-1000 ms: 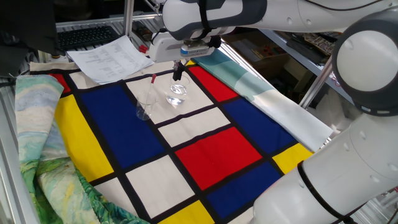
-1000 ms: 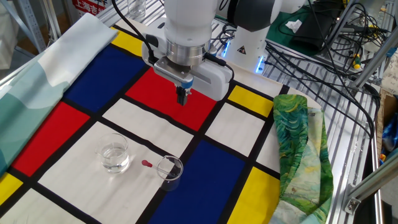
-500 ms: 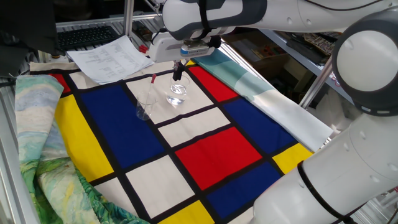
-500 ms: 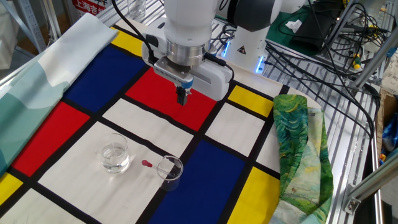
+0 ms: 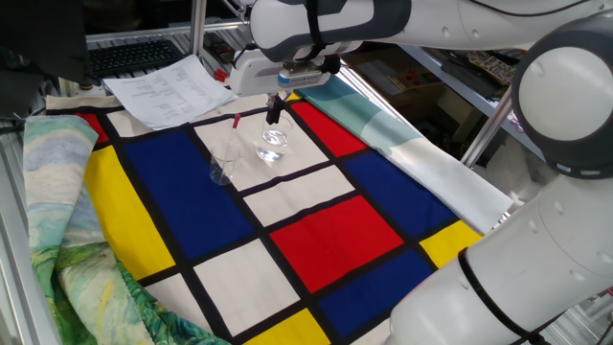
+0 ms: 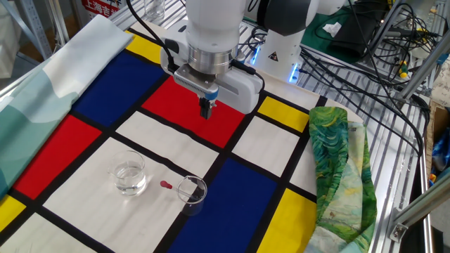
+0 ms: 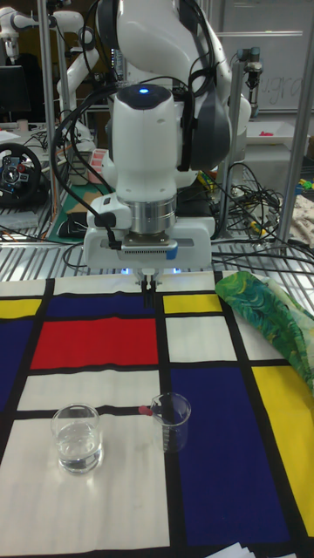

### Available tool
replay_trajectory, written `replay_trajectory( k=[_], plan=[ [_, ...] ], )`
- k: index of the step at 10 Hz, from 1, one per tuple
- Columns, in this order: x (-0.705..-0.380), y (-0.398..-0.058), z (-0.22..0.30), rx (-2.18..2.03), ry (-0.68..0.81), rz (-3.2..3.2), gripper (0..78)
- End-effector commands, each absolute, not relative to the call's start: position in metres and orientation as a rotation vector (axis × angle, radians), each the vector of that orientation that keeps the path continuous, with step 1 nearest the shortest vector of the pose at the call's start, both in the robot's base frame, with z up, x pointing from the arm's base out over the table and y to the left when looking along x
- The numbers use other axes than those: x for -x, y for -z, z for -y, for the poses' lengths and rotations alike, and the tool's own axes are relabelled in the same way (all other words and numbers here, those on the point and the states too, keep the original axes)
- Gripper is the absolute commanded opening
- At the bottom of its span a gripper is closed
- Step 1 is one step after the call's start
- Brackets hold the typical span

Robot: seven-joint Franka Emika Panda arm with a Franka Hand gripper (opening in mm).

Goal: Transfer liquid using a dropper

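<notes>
The dropper (image 6: pixel 176 187) leans in a small empty-looking glass (image 6: pixel 191 191), its red bulb (image 6: pixel 166 185) poking out over the rim; the same bulb shows in the other views (image 5: pixel 237 122) (image 7: pixel 139 410). A wider glass (image 6: pixel 130 174) beside it holds a little clear liquid (image 6: pixel 131 185) (image 7: pixel 78 453). My gripper (image 6: pixel 206 111) hangs above the red square, well behind both glasses, fingers together with nothing between them. It also shows in the first fixed view (image 5: pixel 274 110) and the tall view (image 7: pixel 146 295).
The table wears a cloth of red, blue, yellow and white squares (image 6: pixel 232 211). A green patterned cloth (image 6: pixel 337 161) lies bunched at the right edge, a pale teal cloth (image 6: pixel 42 98) at the left. Papers (image 5: pixel 172 86) lie on one corner.
</notes>
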State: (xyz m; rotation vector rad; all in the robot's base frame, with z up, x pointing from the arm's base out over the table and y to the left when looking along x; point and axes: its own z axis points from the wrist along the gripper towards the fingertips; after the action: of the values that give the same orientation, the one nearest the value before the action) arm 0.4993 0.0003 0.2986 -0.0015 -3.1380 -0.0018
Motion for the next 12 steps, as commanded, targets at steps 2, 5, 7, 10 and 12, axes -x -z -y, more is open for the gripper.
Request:
replay_trajectory(
  k=[2, 5, 7, 10, 12],
  plan=[
    [-0.4993, -0.2986, -0.0003, 0.532, -0.089, 2.995, 0.0],
    [-0.4993, -0.2986, -0.0003, 0.533, -0.088, 2.994, 0.0],
    [-0.4993, -0.2986, -0.0003, 0.542, -0.084, 2.993, 0.0],
    [-0.5020, -0.2991, -0.0002, 0.589, -0.079, 2.993, 0.0],
    [-0.5049, -0.2993, -0.0001, 0.605, -0.075, 2.990, 0.0]
  ],
)
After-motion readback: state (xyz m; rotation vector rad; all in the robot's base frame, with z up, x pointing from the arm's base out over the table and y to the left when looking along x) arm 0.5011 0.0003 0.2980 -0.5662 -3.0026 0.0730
